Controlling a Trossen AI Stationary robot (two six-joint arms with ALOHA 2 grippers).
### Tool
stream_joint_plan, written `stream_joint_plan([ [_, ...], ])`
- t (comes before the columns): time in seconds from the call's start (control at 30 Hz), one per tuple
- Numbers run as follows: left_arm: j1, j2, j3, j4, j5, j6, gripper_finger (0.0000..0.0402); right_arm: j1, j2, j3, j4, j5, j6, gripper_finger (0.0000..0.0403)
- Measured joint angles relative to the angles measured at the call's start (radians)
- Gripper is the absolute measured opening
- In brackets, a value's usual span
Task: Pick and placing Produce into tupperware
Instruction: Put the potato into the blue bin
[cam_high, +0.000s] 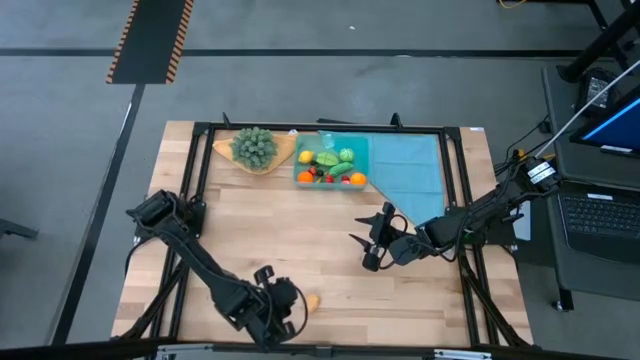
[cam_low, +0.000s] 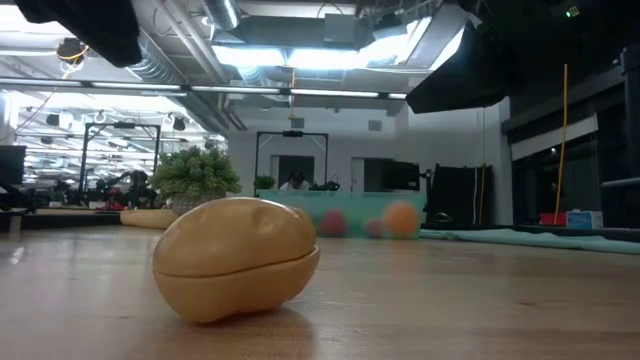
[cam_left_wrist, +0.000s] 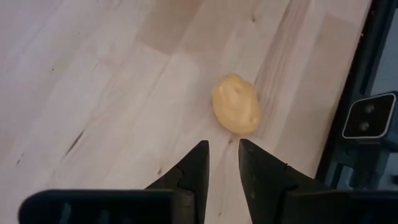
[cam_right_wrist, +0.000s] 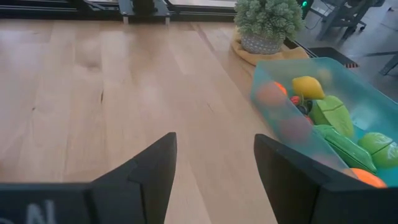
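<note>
**One tan piece left out on the boards**

Pale wooden table (cam_high: 330, 255) carries the work. At its near left edge the left gripper (cam_left_wrist: 222, 163) hangs low, its fingers narrowed to a slim gap with nothing between them, nose aimed at the tan potato-like toy (cam_left_wrist: 236, 104) lying just beyond the tips. That toy looks light, hard and smooth, a seam around its girth; I judge it apt to roll or squirt free, so a hold across its shorter middle seems safest. Farther back stands the bushy plant (cam_high: 254, 146), then the tupperware (cam_high: 362, 160), holding the rest of the produce (cam_high: 331, 165). At right, the right gripper (cam_high: 372, 241) waits near it, fingers spread and empty.
</note>
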Motion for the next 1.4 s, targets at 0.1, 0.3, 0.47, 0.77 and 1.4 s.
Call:
stream_joint_plan([
  [0.1, 0.007, 0.0, 0.0, 0.001, 0.0, 0.019, 0.0075, 0.0, 0.0, 0.0, 0.0, 0.0, 0.0, 0.0217],
  [0.3, 0.007, 0.0, 0.0, 0.014, -0.001, 0.026, 0.0087, 0.0, 0.0, 0.0, 0.0, 0.0, 0.0, 0.0217],
  [0.47, 0.004, 0.0, 0.0, 0.027, -0.001, 0.021, 0.0148, 0.0, 0.0, 0.0, 0.0, 0.0, 0.0, 0.0217],
  [0.77, 0.004, -0.001, 0.0, 0.052, -0.001, 0.019, 0.0267, 0.0, 0.0, 0.0, 0.0, 0.0, 0.001, 0.0217],
  [1.4, 0.019, -0.001, 0.0, 0.222, 0.027, 0.077, 0.0304, 0.005, 0.0, 0.0, -0.004, -0.002, 0.002, 0.0217],
])
